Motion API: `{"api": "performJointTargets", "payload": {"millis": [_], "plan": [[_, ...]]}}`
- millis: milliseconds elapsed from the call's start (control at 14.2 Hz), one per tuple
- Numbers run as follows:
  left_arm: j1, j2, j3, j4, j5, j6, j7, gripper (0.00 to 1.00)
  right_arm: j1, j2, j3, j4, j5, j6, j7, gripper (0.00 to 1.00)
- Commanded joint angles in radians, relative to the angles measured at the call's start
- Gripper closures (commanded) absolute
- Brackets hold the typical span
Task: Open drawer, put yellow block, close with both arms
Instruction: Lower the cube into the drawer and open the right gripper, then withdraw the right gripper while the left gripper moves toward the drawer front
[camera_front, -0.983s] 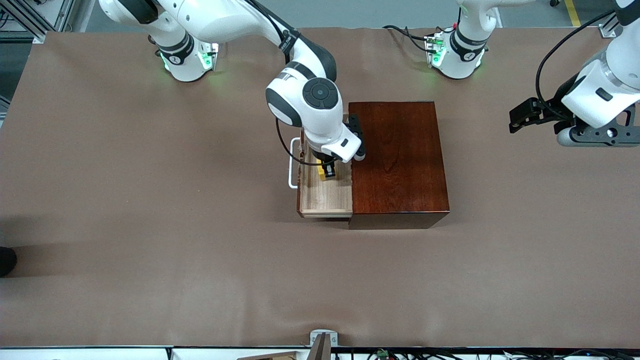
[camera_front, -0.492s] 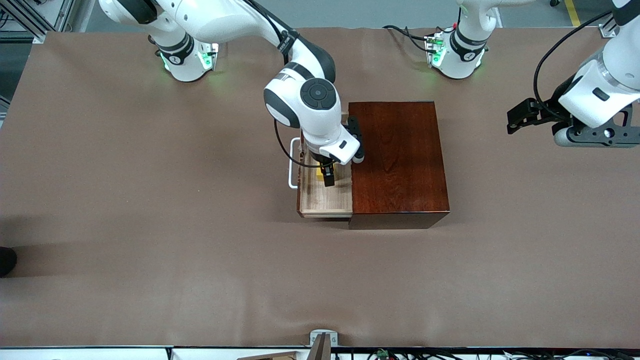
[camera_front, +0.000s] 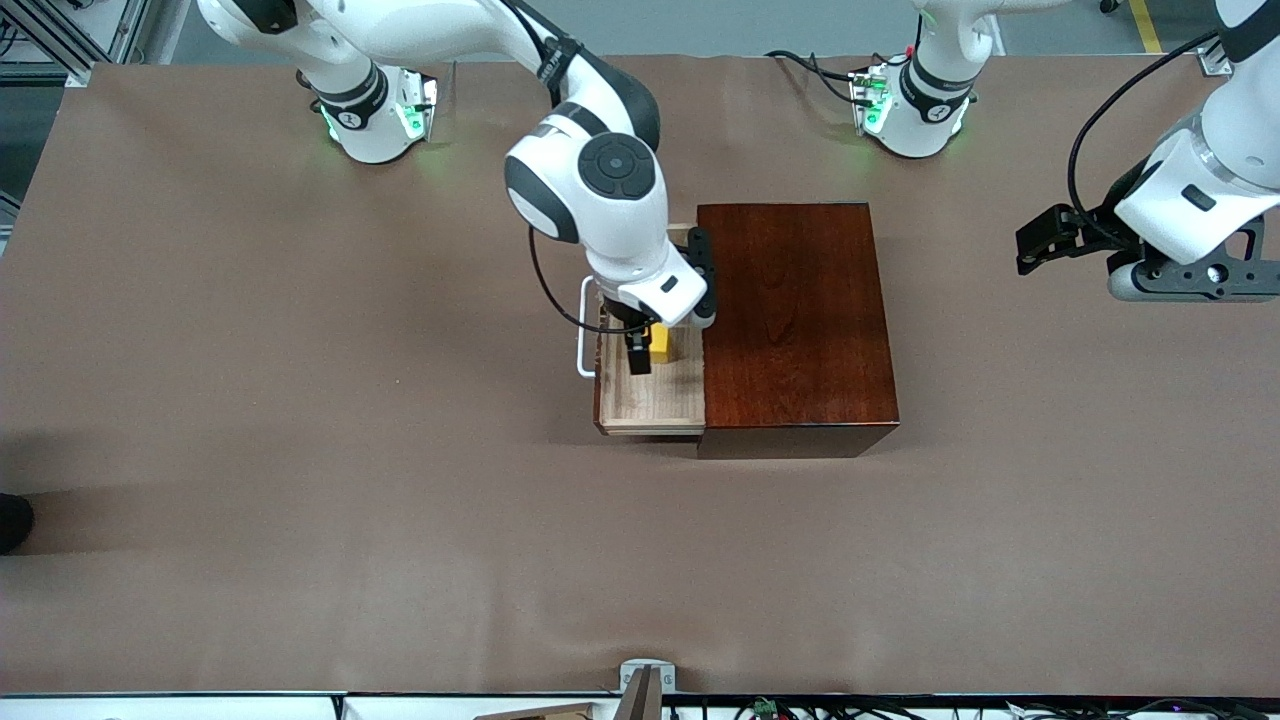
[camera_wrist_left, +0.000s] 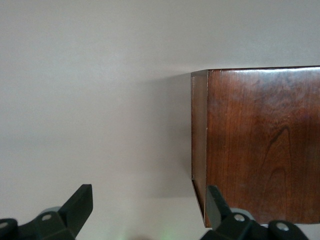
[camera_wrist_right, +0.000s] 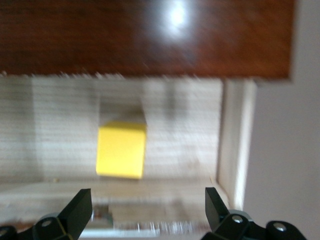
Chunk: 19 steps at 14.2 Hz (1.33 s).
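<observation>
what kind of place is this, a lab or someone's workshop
Most likely a robotics lab. Two white arms are bolted at one edge of a table covered in brown sheet, their bases lit green. Aluminium framing stands at the table's corner, cables trail by one base, and the only props are a mahogany drawer box and the yellow cube in it.

A wide table (camera_front: 300, 400) covered in a brown sheet is carrying a dark reddish wooden box (camera_front: 795, 320) near its middle. The two arm bases (camera_front: 375, 115) (camera_front: 915, 110) are standing along the edge farthest from the front camera, glowing green.
</observation>
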Motion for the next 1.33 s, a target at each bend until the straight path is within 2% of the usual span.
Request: {"api": "performJointTargets", "payload": {"millis": [0,140,351,702,983,1264], "plan": [[0.002,-0.005,-0.007,-0.007,0.022,0.015,0.011,0.0,-0.073,-0.077,0.01,-0.022,-0.02,-0.059,0.132,0.0],[-0.01,-0.001,-0.008,-0.005,0.022,0.021,0.011,0.0,-0.155,-0.11,0.01,-0.024,-0.02,-0.128,0.145,0.0],[-0.074,0.015,-0.051,0.008,0.017,0.056,-0.007,0.0,-0.298,-0.159,0.01,-0.025,-0.018,-0.174,0.146,0.0],[-0.191,0.024,-0.093,0.054,0.008,0.058,-0.01,0.0,-0.531,-0.202,0.013,-0.029,-0.011,-0.208,0.198,0.0],[-0.371,0.051,-0.103,0.07,0.005,0.085,-0.089,0.0,-0.617,-0.289,0.013,-0.093,0.006,-0.242,0.316,0.0],[-0.586,0.128,-0.105,0.071,0.008,0.221,-0.2,0.0,-0.703,-0.381,0.013,-0.121,0.075,-0.331,0.432,0.0]]}}
